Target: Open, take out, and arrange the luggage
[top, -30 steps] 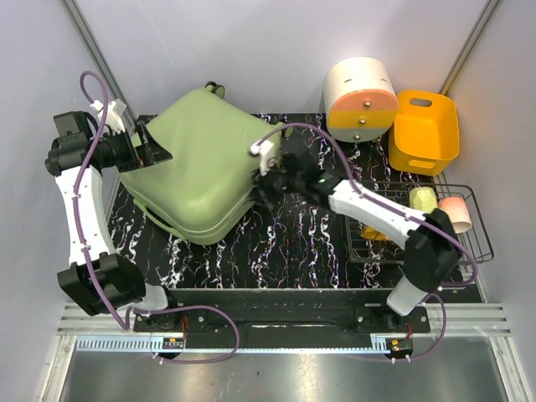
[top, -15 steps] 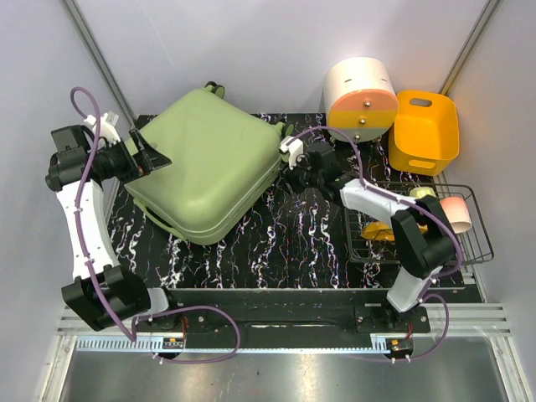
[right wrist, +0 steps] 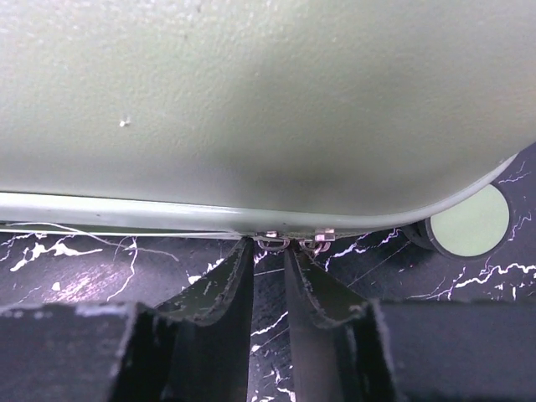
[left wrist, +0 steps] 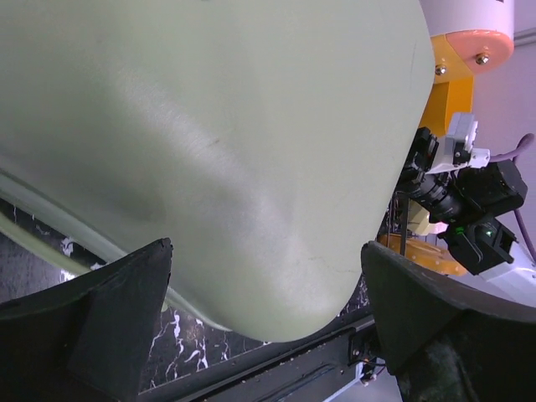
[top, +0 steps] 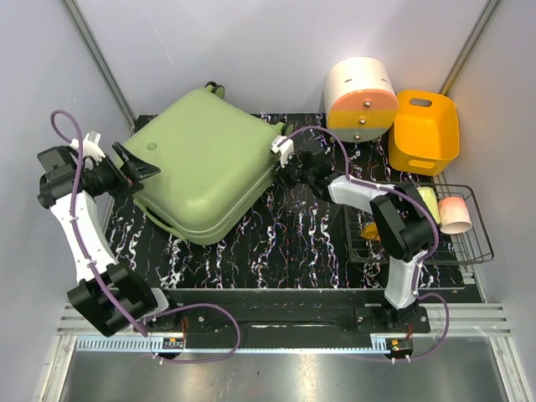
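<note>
Luggage (top: 205, 163) closed, lying flat on table (top: 293, 243), rear-left. Left pincer (top: 134, 167) spread wide, fingers above luggage's left corner. Right pincer (right wrist: 270, 251) narrowed to slit, tips closing around zip pull (right wrist: 268, 242) at right-edge seam.

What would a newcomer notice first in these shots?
The big pale green suitcase, lying closed at the left-centre of the black marbled table, fills every view. The right claw has its fingers nearly together at the zip pulls on its right edge, while the left claw gapes open at its left corner.
</note>
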`<action>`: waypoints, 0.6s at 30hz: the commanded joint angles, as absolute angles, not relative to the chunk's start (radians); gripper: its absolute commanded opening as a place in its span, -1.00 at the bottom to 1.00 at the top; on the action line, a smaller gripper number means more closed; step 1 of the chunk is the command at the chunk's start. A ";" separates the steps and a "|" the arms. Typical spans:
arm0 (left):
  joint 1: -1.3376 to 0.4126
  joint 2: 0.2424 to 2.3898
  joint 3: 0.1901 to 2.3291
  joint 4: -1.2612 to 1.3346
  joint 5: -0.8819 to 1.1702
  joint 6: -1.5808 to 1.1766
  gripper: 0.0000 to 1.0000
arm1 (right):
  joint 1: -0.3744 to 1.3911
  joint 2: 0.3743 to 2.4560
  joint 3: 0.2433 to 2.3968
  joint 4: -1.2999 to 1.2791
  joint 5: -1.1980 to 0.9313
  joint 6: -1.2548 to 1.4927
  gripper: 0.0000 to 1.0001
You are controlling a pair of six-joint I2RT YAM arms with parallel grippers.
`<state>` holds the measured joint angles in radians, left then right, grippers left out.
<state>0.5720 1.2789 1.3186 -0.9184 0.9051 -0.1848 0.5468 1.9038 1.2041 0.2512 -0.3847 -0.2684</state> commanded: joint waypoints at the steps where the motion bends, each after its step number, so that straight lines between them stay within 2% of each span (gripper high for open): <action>1: 0.635 1.235 1.264 -0.897 0.983 -0.204 0.98 | 0.543 1.916 1.236 0.337 -0.385 -0.337 -0.49; 5: 0.676 1.212 1.223 -0.897 1.000 -0.204 0.97 | 0.542 1.928 1.233 0.351 -0.365 -0.371 -0.67; 8: 0.709 1.201 1.200 -0.910 0.996 -0.206 0.96 | 0.537 1.936 1.236 0.376 -0.350 -0.374 -1.00; 13: 0.801 1.184 1.129 -0.922 0.959 -0.267 0.96 | 0.517 1.921 1.223 0.387 -0.338 -0.359 -1.00; 18: 0.882 1.155 1.063 -0.954 0.766 -0.290 0.96 | 0.508 1.876 1.181 0.385 -0.313 -0.347 -1.00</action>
